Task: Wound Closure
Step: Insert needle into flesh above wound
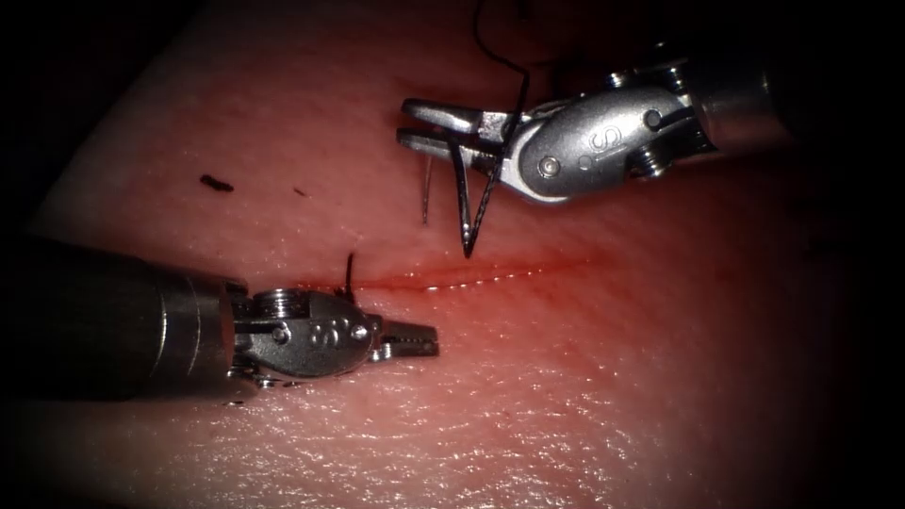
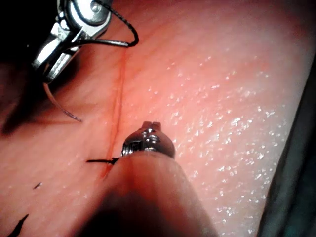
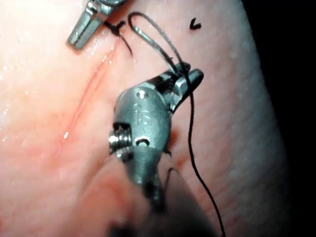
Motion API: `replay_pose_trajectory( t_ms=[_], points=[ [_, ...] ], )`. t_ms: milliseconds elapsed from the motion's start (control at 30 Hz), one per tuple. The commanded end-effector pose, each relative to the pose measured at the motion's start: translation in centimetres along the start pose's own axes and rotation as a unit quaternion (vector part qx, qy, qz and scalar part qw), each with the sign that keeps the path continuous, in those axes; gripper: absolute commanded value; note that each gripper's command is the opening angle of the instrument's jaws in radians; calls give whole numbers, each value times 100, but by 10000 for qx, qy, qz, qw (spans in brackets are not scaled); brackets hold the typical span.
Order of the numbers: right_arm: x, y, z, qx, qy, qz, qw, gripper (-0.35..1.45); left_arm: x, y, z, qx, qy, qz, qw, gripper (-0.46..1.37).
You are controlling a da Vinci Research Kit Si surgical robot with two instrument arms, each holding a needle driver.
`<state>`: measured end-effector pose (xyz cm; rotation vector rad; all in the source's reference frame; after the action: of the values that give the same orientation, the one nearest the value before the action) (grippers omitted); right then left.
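Both views: right end effector (image 1: 415,124) grips needle (image 1: 464,203), above tissue (image 1: 584,396)

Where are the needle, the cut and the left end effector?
needle (image 1: 468,209): endoscope view, on its shaft below the right tool's jaws, clear of the tissue.
cut (image 1: 471,276): endoscope view, on its red line.
left end effector (image 1: 415,339): endoscope view, on its empty tips.

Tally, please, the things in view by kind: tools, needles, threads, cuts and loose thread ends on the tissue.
Needle drivers: 2, left tool holding nothing, right tool gripping the needle
Curved needle: 1, clear of the tissue
Thread: 1
Cut: 1
Loose thread ends: 2
Total: 7
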<state>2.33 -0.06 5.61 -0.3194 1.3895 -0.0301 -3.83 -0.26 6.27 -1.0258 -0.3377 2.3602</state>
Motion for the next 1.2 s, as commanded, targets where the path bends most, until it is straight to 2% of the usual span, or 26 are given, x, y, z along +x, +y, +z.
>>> replay_pose_trajectory(
  t_ms=[33, 467, 633, 867, 1200],
  points=[
    [-1, -2, 0, -10, 3, -15, 10000, -35, 0, 0, 0, -3, 0, 0, 10000, -16],
    [-8, -44, -9, 113, -66, -124, 9998, -35, -1, 0, -2, -14, 1, -24, 10000, -16],
    [-21, -66, -17, 49, -182, -102, 9998, -35, -4, 0, -7, -35, 4, -38, 10000, -16],
    [-44, -101, -16, 216, -289, 58, 9993, -35, -5, 0, -7, -29, 17, -64, 10000, -17],
    [-56, -128, -23, 248, -529, 264, 9979, -35, -5, 2, -6, -14, 28, -62, 10000, -17]
  ],
)
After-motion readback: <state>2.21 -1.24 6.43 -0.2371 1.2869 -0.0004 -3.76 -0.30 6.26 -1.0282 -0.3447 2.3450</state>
